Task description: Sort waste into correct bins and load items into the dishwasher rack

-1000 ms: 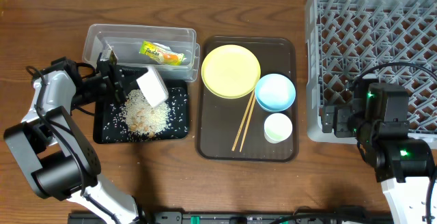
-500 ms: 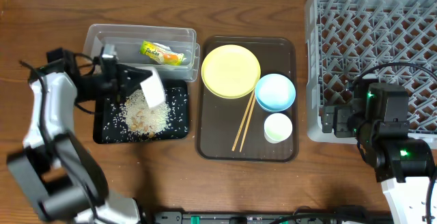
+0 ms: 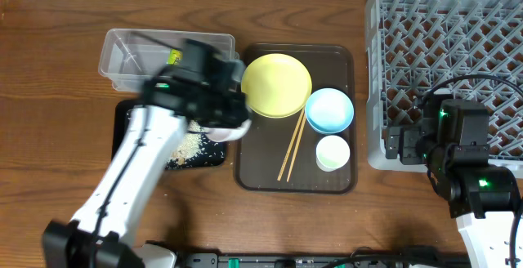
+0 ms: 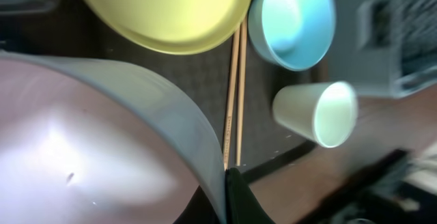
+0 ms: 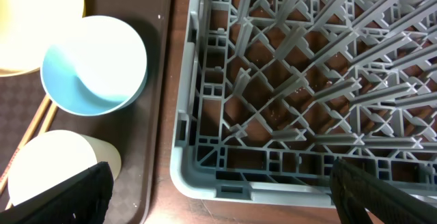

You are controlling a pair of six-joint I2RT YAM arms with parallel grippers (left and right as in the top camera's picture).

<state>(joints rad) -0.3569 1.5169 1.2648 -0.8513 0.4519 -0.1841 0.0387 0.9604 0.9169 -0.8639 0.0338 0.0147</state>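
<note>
Rim grab: my left claw (image 4: 231,195) clamps the white bowl (image 4: 102,142) over the brown tray (image 3: 253,174) edge, beside the chopsticks (image 4: 236,101). Right claw (image 5: 225,197) hangs spread wide above the dishwasher rack (image 5: 287,80) edge, near the blue bowl (image 5: 95,63).

snack wrapper (image 3: 174,55): mostly hidden behind blurred left arm (image 3: 143,145)
black tray (image 3: 124,137): middle and upper part covered by that arm
white bowl (image 4: 82,142): cut off left and bottom, wrist view
dishwasher rack (image 3: 441,39): cut off at right edge

Plate (image 3: 276,84), bowl (image 3: 329,109), cup (image 3: 333,153), chopsticks (image 3: 291,145) lay on serving tray (image 3: 261,178). Rack (image 3: 445,23) stood right of it. Tub (image 3: 122,51) lay left, shallow tray (image 3: 127,158) before tub.
</note>
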